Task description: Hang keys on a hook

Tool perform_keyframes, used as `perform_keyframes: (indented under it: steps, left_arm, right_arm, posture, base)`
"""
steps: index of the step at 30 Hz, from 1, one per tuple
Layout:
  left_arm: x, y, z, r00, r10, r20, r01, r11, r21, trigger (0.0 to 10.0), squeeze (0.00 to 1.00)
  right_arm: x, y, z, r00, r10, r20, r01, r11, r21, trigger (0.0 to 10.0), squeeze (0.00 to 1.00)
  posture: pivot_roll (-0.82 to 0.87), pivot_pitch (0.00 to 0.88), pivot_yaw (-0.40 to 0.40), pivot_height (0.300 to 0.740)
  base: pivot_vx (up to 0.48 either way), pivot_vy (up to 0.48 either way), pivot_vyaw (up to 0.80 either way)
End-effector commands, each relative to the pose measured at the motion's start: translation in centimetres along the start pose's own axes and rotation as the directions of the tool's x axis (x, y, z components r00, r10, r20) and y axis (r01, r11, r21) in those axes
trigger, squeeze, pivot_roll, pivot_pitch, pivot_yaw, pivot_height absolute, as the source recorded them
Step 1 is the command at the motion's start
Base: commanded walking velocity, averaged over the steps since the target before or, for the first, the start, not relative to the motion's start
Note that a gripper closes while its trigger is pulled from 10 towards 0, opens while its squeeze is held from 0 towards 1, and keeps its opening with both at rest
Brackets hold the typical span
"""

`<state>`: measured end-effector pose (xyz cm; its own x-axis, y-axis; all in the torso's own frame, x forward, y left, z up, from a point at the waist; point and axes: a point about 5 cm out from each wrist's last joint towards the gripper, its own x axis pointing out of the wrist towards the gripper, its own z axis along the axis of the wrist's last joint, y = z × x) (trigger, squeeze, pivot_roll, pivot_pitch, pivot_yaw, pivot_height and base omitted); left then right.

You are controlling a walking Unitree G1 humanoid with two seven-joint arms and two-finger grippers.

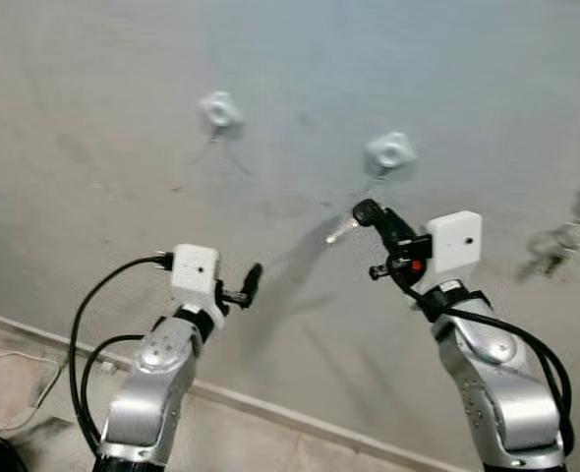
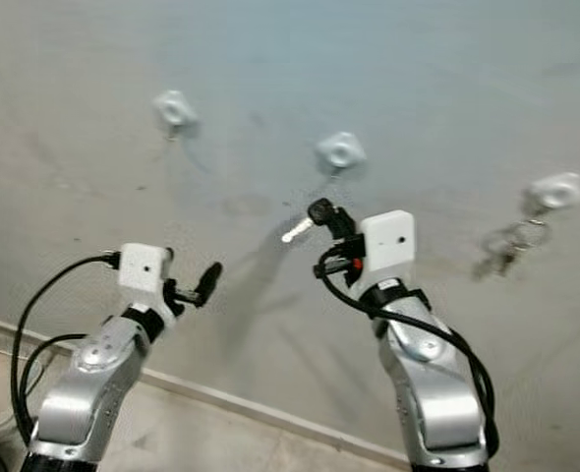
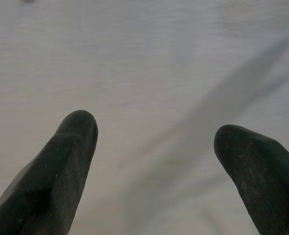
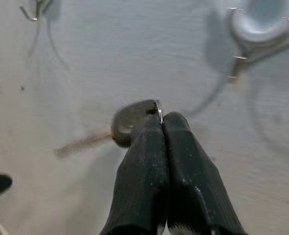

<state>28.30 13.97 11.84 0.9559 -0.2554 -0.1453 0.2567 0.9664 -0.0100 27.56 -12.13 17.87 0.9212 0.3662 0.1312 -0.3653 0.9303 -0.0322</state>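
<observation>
My right gripper (image 1: pixel 370 210) is raised to the wall and shut on a key (image 4: pixel 127 125) with a black head; its silver blade (image 1: pixel 340 232) sticks out to the left. The key sits just below the middle white hook (image 1: pixel 389 153), apart from it. In the right wrist view that hook (image 4: pixel 262 27) lies off to one side of the fingers (image 4: pixel 144 161). My left gripper (image 1: pixel 252 281) is open and holds nothing, lower on the wall, with its two fingers (image 3: pixel 68 161) spread before bare plaster.
A left white hook (image 1: pixel 219 110) hangs bare. A right hook (image 2: pixel 553 192) carries a bunch of keys (image 2: pixel 504 245) on a ring. The grey wall meets the floor at a pale skirting (image 1: pixel 270 408). Black cables (image 1: pixel 84 344) loop beside my left arm.
</observation>
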Motion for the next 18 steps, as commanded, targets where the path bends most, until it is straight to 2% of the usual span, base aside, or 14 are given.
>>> perform_keyframes:
  steps: [1, 18]
  left_arm:
    - [0.29, -0.96, 0.43, 0.999, -0.034, 0.019, 0.034, 0.999, -0.004, 10.0, 0.00]
    - [0.53, -1.26, 0.45, 0.998, -0.055, 0.013, 0.055, 0.998, -0.010, 10.0, 0.00]
  right_arm:
    - [-0.02, -1.05, 0.58, 0.999, -0.036, 0.021, 0.037, 0.999, -0.023, 10.0, 0.00]
    - [0.42, -1.32, 1.22, 0.996, -0.068, 0.053, 0.069, 0.997, -0.030, 10.0, 0.00]
  posture:
    - [0.12, 0.010, -0.066, 0.740]
    - [0.12, 0.021, -0.065, 0.740]
  base:
    - [0.000, 0.000, 0.00]
    - [0.000, 0.000, 0.00]
